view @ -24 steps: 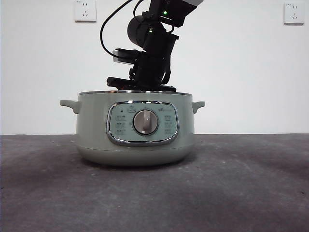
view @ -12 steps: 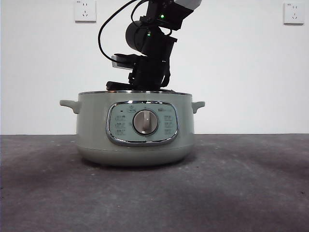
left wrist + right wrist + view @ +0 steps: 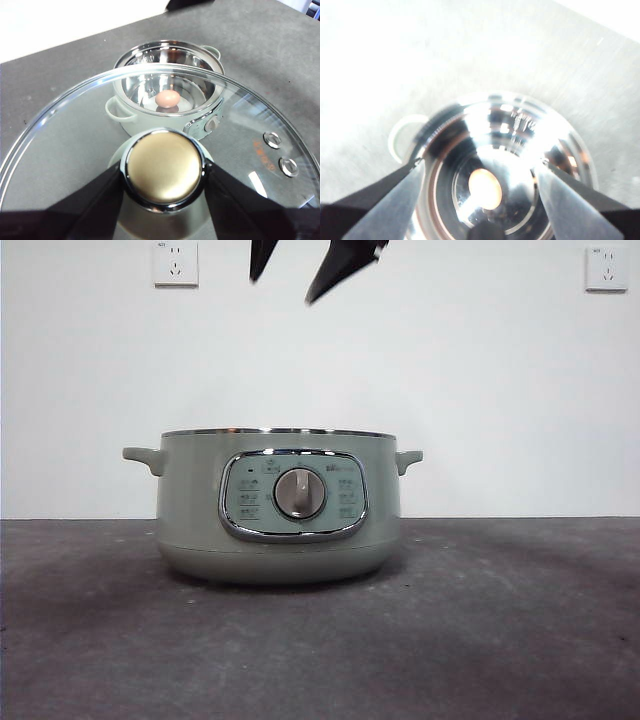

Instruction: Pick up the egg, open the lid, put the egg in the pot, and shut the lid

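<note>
Nearest to you in the left wrist view, the left gripper (image 3: 163, 182) is holding the lid (image 3: 240, 115) by its knob (image 3: 163, 168), with one black jaw pressing each side of the knob. The knob's top is showing a dull gold sheen here inside a shiny ring. The glass dome is spreading wide around it, steel rim running along the edge, and two small round metal fittings (image 3: 280, 152) are sitting in the glass off to one side.

Looking through and past the glass, you are seeing the pot (image 3: 197, 127) standing open on the dark grey surface (image 3: 260, 45), well below the lid and apart from it. Its bright steel inner bowl is exposed, and the egg (image 3: 167, 98) is lying on the bottom of that bowl, near the middle.

The right wrist view is blurred and washed out, but you are still making out the right gripper (image 3: 480, 175) hanging above the open pot (image 3: 505, 165), its jaws standing well apart with nothing between them, and the egg (image 3: 485, 188) is showing as a pale orange blob on the bowl's floor.

In the front view the pot (image 3: 190, 510) is sitting lidless at the middle of the surface (image 3: 500, 640), its chrome-framed panel and silver dial (image 3: 300, 493) facing you. Two black jaw tips (image 3: 335, 265) are poking down from the top edge, high above the pot's rim. Behind, two wall sockets (image 3: 176, 261) are sitting on the white wall.
</note>
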Controlling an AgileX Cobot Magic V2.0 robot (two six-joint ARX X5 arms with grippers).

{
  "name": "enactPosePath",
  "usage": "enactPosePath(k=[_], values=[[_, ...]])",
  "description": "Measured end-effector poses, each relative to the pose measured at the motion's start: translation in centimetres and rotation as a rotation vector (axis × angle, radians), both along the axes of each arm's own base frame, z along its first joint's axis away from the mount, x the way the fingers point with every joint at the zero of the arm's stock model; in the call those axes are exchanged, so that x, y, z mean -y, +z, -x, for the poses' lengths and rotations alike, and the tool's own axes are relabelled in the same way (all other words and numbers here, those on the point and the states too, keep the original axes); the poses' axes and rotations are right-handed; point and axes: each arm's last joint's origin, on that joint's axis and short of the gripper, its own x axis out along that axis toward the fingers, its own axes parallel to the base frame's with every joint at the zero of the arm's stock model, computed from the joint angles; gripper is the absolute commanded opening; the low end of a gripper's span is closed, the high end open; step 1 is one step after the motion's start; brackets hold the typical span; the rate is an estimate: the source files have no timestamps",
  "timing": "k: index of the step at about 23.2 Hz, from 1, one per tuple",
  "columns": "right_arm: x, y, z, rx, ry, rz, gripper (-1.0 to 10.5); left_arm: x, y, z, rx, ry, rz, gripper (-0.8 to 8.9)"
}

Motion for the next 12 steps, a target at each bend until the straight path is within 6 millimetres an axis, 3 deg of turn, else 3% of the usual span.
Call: enactPosePath(k=[4, 8, 12], values=[[2.0, 4.0, 2.8, 0.087, -0.016, -0.052, 3.7, 0.0, 0.0, -0.1, 0.002, -0.001, 0.001, -0.08], [5.9, 9.4, 8.3, 0.200, -0.038, -0.110, 3.7, 0.5, 0.4, -1.3, 0.036, -0.013, 0.011, -0.08], [8.6, 11.1, 11.9, 0.201, -0.024, -0.120, 3.7, 1.2, 0.5, -3.0, 0.027, -0.045, 0.026, -0.08]])
